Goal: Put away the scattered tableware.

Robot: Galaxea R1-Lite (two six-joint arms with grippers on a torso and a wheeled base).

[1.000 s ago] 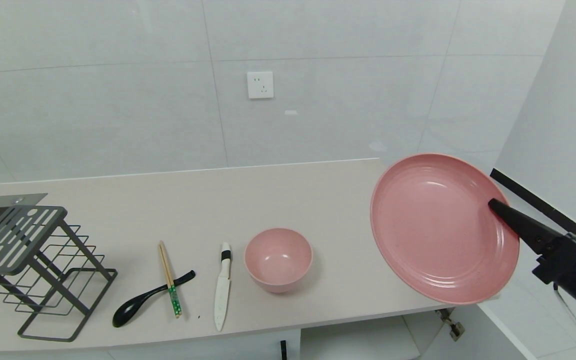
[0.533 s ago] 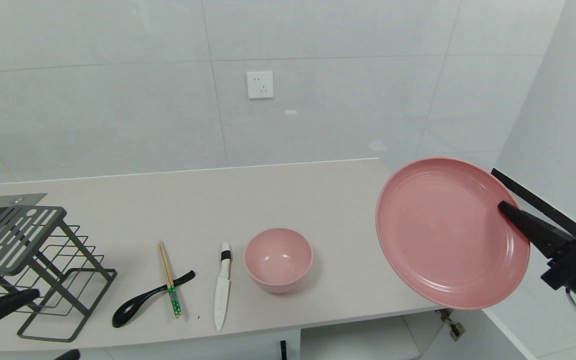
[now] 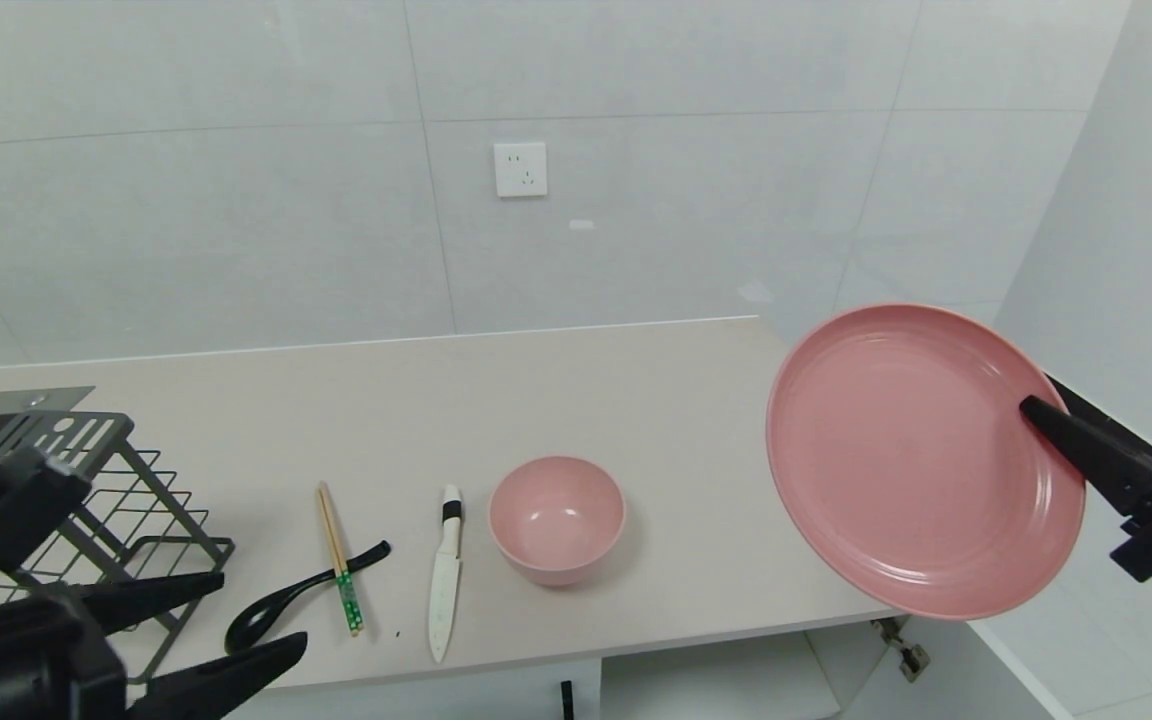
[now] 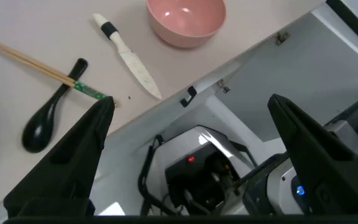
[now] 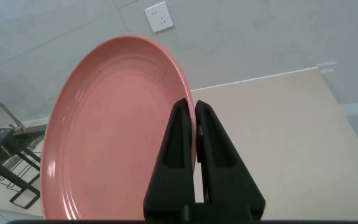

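Bright, even light leaves soft shadows beside the bowl (image 3: pixel 556 518) and a sheen inside it.

On my worktop (image 3: pixel 536 390) the rack (image 3: pixel 136 500) sits far left; rightward along the front I have spoon (image 3: pixel 286 597), chopsticks (image 3: pixel 338 555) across its handle, knife (image 3: pixel 446 575), bowl (image 3: pixel 556 518). The plate (image 3: pixel 921 460) hangs beyond the right end in my right tool (image 3: pixel 1031 408), left tool (image 3: pixel 263 609) before the rack.

Head camera looks forward and down over the counter (image 3: pixel 636 400) to the tiled wall (image 3: pixel 236 200), standing well back. Left wrist camera hangs off the counter's front edge, facing steeply down; it shares the bowl (image 4: pixel 185 22), knife (image 4: pixel 129 57), spoon (image 4: pixel 48 115) and chopsticks (image 4: pixel 36 63) with the head view. Right wrist camera sits close against the plate (image 5: pixel 117 124), facing the wall; socket (image 5: pixel 159 17) and rack (image 5: pixel 11 162) also appear in the head view
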